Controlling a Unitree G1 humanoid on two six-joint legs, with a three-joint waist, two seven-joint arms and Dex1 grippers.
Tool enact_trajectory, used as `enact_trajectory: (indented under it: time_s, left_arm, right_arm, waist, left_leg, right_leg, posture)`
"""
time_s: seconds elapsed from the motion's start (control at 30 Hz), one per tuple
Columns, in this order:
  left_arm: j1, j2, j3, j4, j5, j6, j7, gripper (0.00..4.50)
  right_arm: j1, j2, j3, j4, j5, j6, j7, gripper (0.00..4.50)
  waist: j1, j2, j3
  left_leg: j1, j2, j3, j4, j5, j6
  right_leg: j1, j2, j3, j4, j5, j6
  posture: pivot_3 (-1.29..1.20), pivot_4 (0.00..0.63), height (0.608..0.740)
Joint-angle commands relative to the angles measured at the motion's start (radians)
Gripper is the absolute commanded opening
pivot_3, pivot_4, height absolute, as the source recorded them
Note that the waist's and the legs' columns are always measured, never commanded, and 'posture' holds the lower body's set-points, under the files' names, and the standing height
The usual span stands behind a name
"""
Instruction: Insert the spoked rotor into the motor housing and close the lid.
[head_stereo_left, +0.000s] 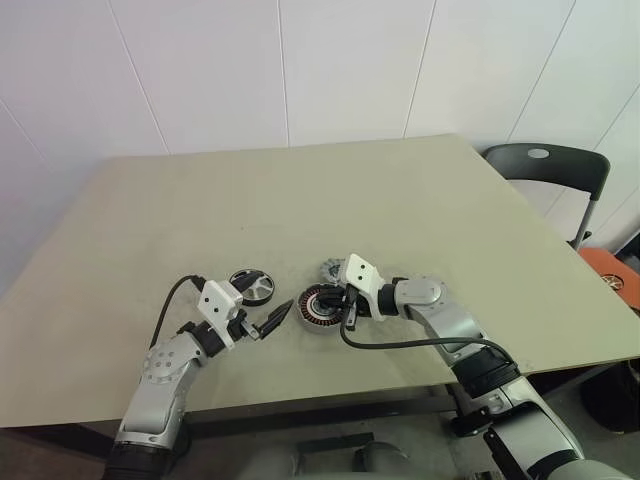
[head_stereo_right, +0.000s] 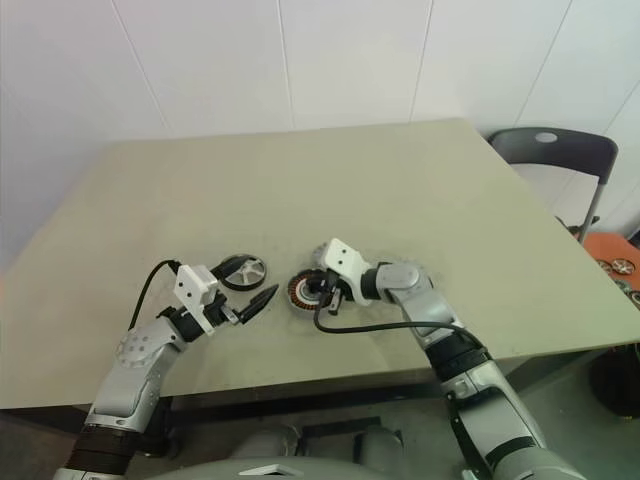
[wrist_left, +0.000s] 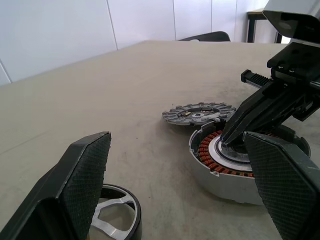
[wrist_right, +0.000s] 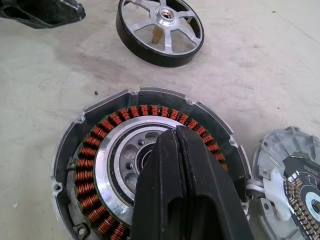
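The motor housing (wrist_right: 95, 165), a round puck with copper windings around a pale hub, lies near the table's front edge. My right gripper (wrist_right: 178, 132) is shut, its tips down over the hub with nothing visible between them. The lid, a small grey disc, lies flat just behind the housing, beside it. The spoked rotor, a black-rimmed ring with silver spokes, rests on the table to the housing's left. My left gripper (wrist_left: 177, 137) stands open and empty just left of the housing (wrist_left: 225, 165), in front of the spoked rotor, pointing toward the housing.
The beige table (head_stereo_left: 300, 190) stretches bare behind the parts. A black chair (head_stereo_left: 545, 165) stands past its right rear corner and an orange object (head_stereo_left: 612, 272) lies off its right edge. A black cable (head_stereo_left: 400, 345) loops from my right wrist near the front edge.
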Motion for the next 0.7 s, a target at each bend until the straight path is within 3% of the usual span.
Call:
enact_trajectory:
  time_s: [0.03, 0.4, 0.7]
  left_arm:
    - [-0.009, 0.005, 0.007, -0.021, -0.001, -0.008, 0.003, 4.50]
    - [-0.009, 0.007, 0.005, -0.021, -0.003, -0.006, 0.000, 4.50]
    - [-0.012, 0.007, 0.003, -0.017, -0.001, -0.005, -0.001, 4.50]
  right_arm:
    - [0.009, -0.007, -0.023, 0.003, -0.012, -0.013, -0.022, 0.02]
    - [0.011, 0.015, -0.056, 0.010, 0.009, -0.067, -0.054, 0.02]
    - [0.021, 0.051, -0.108, -0.062, 0.122, 0.051, -0.008, 0.02]
  waist:
    - [0.000, 0.000, 0.000]
    - [-0.001, 0.000, 0.000]
    - [-0.002, 0.001, 0.000]
  left_leg:
    - [0.000, 0.000, 0.000, 0.000, 0.000, 0.000]
    - [-0.001, 0.000, 0.000, -0.001, 0.000, 0.000]
    - [-0.002, 0.000, 0.001, -0.002, 0.000, 0.000]
  right_leg:
    - [0.000, 0.000, 0.000, 0.000, 0.000, 0.000]
    - [-0.002, 0.000, 0.000, 0.000, 0.000, 0.000]
    - [-0.003, 0.000, 0.001, 0.000, 0.002, -0.003]
  posture:
    - [0.00, 0.000, 0.740]
    - [0.00, 0.000, 0.740]
    - [0.00, 0.000, 0.740]
